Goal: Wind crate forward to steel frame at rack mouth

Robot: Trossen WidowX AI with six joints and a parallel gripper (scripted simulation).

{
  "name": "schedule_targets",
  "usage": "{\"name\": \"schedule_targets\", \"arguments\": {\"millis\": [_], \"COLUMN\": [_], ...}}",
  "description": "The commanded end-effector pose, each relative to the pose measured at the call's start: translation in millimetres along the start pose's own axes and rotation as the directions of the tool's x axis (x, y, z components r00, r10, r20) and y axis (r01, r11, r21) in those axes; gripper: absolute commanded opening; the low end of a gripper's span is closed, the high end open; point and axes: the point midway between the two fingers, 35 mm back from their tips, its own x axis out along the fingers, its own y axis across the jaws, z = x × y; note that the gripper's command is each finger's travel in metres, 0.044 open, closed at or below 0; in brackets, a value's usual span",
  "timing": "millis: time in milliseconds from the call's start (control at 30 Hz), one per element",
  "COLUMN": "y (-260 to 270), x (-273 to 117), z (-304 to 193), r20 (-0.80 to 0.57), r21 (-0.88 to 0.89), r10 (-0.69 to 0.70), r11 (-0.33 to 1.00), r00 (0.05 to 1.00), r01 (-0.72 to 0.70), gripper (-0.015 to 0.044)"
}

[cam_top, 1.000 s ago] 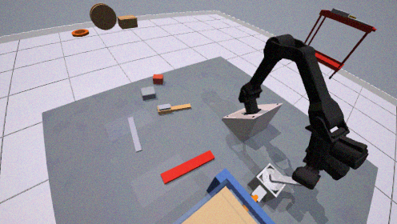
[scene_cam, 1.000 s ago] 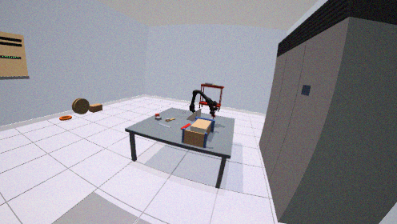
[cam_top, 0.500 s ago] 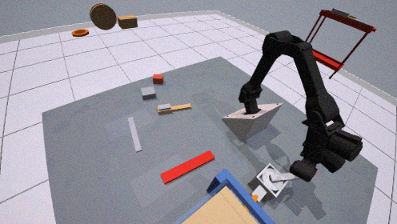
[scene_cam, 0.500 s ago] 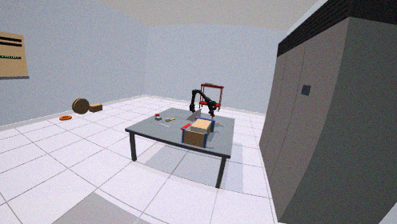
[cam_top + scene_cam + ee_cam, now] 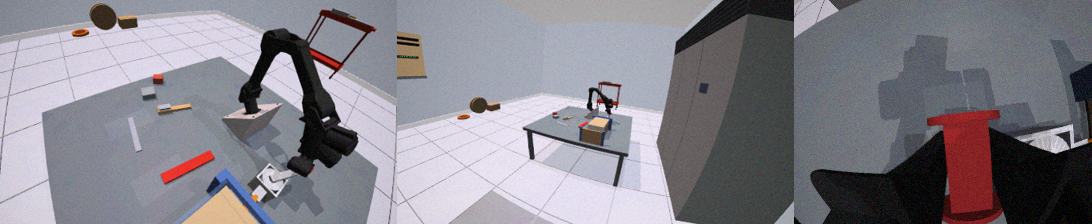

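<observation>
My gripper [image 5: 299, 167] [image 5: 963, 134] is shut on the red upright grip [image 5: 966, 159] of the winch handle. The handle's grey crank arm [image 5: 282, 174] reaches from my fingers to the top of the winch [image 5: 269, 181] [image 5: 1052, 139], a small white and grey box near the bench's front right. The tan crate [image 5: 221, 208] [image 5: 598, 125] sits just left of the winch, inside a blue-edged frame [image 5: 224, 178] [image 5: 605, 132]. A small orange piece [image 5: 254, 194] shows between the winch and the crate. Whether the key is fully down the hole is hidden.
On the bench lie a red flat bar [image 5: 187, 166], a grey strip [image 5: 134, 134], a tan-handled tool [image 5: 174, 108], a grey block [image 5: 148, 93] and a red block [image 5: 158, 78]. The arm stands on a pale beige wedge base [image 5: 252, 118]. A red rack [image 5: 340, 36] stands on the floor behind.
</observation>
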Motion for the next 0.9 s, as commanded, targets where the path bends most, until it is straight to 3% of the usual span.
{"name": "schedule_targets", "arguments": {"millis": [0,867], "y": [5,8], "x": [-2,-14], "z": [-14,-40], "r20": [-0.029,-0.032], "r21": [0.0,0.0], "r10": [0.007,0.008], "r11": [1.0,1.0], "r00": [1.0,0.999], "r01": [-0.007,-0.008], "gripper": [0.0,0.0]}}
